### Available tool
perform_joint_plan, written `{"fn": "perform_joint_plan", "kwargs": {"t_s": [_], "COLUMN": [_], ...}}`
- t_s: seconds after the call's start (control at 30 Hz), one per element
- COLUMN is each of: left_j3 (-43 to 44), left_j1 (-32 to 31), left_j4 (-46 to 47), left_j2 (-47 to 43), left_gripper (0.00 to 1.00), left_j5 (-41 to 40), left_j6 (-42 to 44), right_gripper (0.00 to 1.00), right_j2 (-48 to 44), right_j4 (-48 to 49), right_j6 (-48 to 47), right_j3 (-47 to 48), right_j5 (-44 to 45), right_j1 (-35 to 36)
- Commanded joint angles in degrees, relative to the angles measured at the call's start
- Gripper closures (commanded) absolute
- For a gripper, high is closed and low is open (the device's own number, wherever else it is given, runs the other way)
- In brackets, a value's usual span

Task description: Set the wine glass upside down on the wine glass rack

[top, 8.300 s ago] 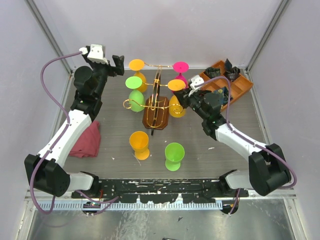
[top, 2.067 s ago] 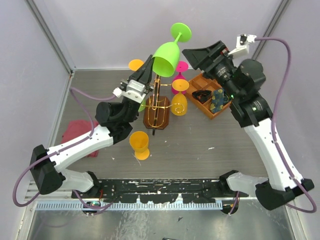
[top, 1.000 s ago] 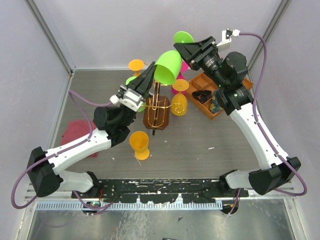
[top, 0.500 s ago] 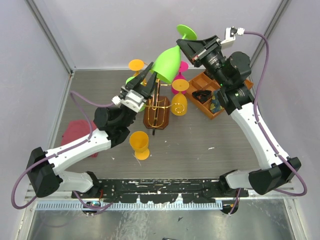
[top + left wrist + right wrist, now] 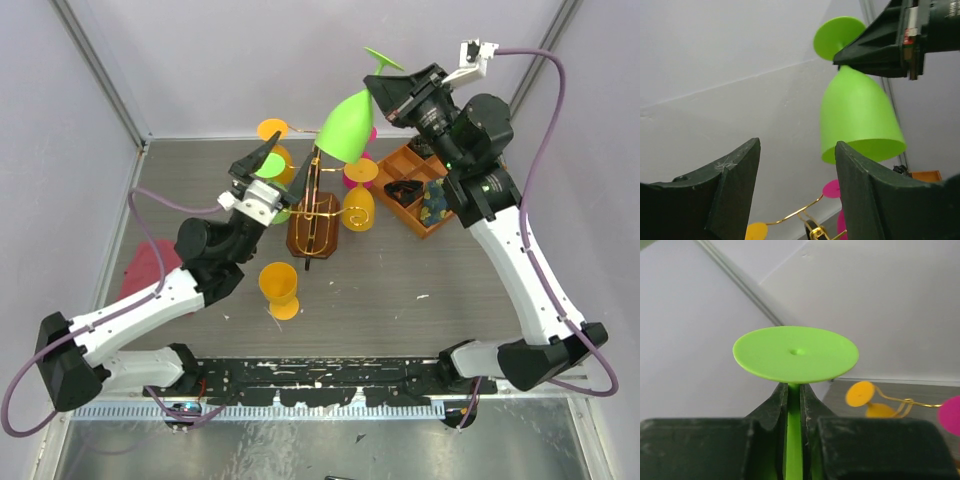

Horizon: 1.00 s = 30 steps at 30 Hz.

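Glass hangs inverted, stem clenched in my right claw; left claw gapes empty. Hooking it onto the rack below remains.

Rt wrist: wine glass bowl hidden by right gripper.

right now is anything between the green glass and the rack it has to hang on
Nothing visible does. The green glass, held upside down by its stem in the right hand, hangs in open air above the rack. The left hand is open and off to one side. An orange glass already hangs close by.
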Motion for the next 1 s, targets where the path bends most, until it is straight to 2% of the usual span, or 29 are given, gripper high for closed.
{"fn": "perform_joint_plan", "kwargs": {"t_s": [0.0,0.1,0.23,0.57,0.8,0.97], "left_j3": [3.06,7.1,12.06,15.12,15.71,15.65], "left_j1": [3.06,7.86,12.79,16.13,16.96,17.29], "left_j4": [-12.64,-21.84,-30.99,-33.16,-33.26,-33.32], "left_j2": [-3.69,-4.0,-2.63,0.77,2.11,2.5], "left_gripper": [0.32,0.32,0.32,0.32,0.31,0.32], "left_j5": [-8.39,-9.09,-8.06,-7.55,-7.3,-7.28], "left_j6": [-5.91,-13.17,-18.52,-19.96,-20.2,-20.12], "right_gripper": [0.99,0.99,0.99,0.99,0.99,0.99], "right_j2": [-4.74,-7.49,-11.5,-24.42,-29.53,-32.3], "right_j4": [-8.99,-14.06,-18.53,-19.99,-19.62,-18.88], "right_j6": [-18.79,-25.5,-32.44,-44.0,-45.89,-45.65], "right_j3": [3.09,0.11,-5.97,-23.33,-31.72,-36.71], "right_j5": [9.56,12.89,11.83,5.1,-2.69,-3.24], "right_j1": [-0.24,-0.24,-0.2,0.18,1.27,3.71]}}
